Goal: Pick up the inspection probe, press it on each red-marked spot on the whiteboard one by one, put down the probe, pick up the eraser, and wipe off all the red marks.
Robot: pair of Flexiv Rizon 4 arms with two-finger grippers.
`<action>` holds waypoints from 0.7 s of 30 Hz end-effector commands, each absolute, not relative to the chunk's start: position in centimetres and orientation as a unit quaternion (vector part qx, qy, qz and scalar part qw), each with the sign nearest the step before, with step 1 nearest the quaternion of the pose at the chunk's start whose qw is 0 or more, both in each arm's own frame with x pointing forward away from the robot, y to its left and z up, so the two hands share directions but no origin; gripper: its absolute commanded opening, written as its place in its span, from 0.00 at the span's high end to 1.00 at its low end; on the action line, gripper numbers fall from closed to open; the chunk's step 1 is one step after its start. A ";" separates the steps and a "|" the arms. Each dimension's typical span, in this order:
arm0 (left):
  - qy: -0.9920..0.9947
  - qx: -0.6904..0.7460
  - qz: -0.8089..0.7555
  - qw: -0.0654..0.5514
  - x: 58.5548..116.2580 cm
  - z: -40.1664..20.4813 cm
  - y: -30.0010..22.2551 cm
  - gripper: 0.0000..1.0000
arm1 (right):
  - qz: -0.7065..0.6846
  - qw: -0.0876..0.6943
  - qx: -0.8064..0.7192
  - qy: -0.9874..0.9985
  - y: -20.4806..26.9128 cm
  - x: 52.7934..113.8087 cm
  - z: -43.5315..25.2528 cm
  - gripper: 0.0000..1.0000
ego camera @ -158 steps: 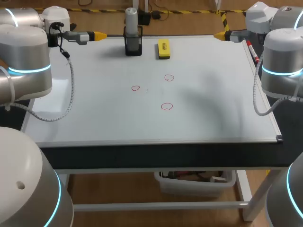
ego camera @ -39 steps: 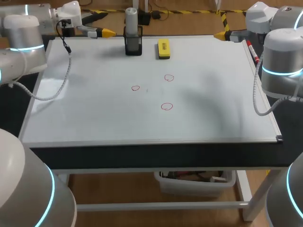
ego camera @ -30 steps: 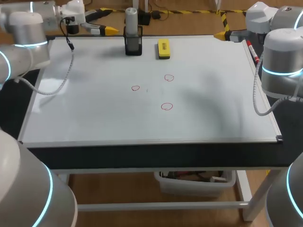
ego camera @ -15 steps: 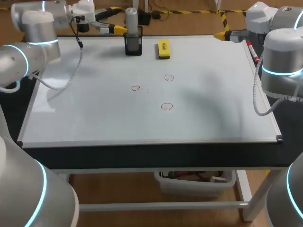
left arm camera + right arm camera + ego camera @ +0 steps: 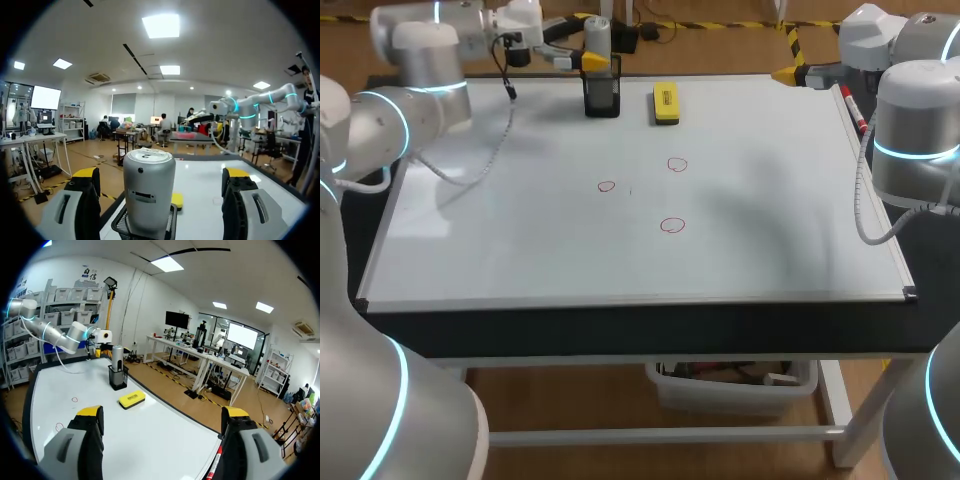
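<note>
the inspection probe, a grey cylinder, is seen standing upright in a black mesh holder at the far edge of the whiteboard. a small dark marking is seen on its cap and a dark slot on its side; neither can be read. the left gripper is held level at the probe, with its fingers spread wide. in the left wrist view the probe is seen between the yellow tips, with a gap on each side, so nothing is gripped. the yellow eraser is laid flat just beside the holder, on the right arm's side; dark print on its top is too small to be made out. three red marks are drawn near the board's middle: and. the right gripper is held at the far right corner of the board, its fingers parted, with nothing between them. a red-and-white marker is laid along the board's right edge.
</note>
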State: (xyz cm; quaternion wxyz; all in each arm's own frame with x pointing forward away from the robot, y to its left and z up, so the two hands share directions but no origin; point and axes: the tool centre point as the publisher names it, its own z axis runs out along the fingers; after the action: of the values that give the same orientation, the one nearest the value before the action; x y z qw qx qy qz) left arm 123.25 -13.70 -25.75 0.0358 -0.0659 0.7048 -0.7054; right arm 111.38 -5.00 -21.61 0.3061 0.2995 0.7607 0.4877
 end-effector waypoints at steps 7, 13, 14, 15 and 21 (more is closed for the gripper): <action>0.702 0.016 -0.710 -0.049 124.3 -26.5 -15.4 0.00 | 0.488 0.306 0.300 0.761 -5.0 111.4 -21.6 0.00; 0.703 0.020 -0.709 -0.053 124.6 -26.7 -15.7 0.00 | 0.488 0.306 0.300 0.761 -5.0 111.4 -21.6 0.00; 0.704 0.021 -0.708 -0.054 124.6 -26.7 -15.7 0.00 | 0.488 0.306 0.300 0.761 -5.0 111.4 -21.6 0.00; 0.704 0.021 -0.708 -0.054 124.7 -26.7 -15.8 0.00 | 0.488 0.306 0.300 0.761 -5.0 111.4 -21.6 0.00; 0.705 0.017 -0.707 -0.054 124.8 -26.9 -15.6 0.00 | 0.488 0.306 0.300 0.761 -5.0 111.4 -21.6 0.00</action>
State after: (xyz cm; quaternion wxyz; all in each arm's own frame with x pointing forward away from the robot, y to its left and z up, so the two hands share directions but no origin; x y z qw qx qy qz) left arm 123.89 -15.61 -26.42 0.0412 -0.0764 0.7078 -0.7010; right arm 111.38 -5.00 -21.61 0.3062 0.2995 0.7607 0.4877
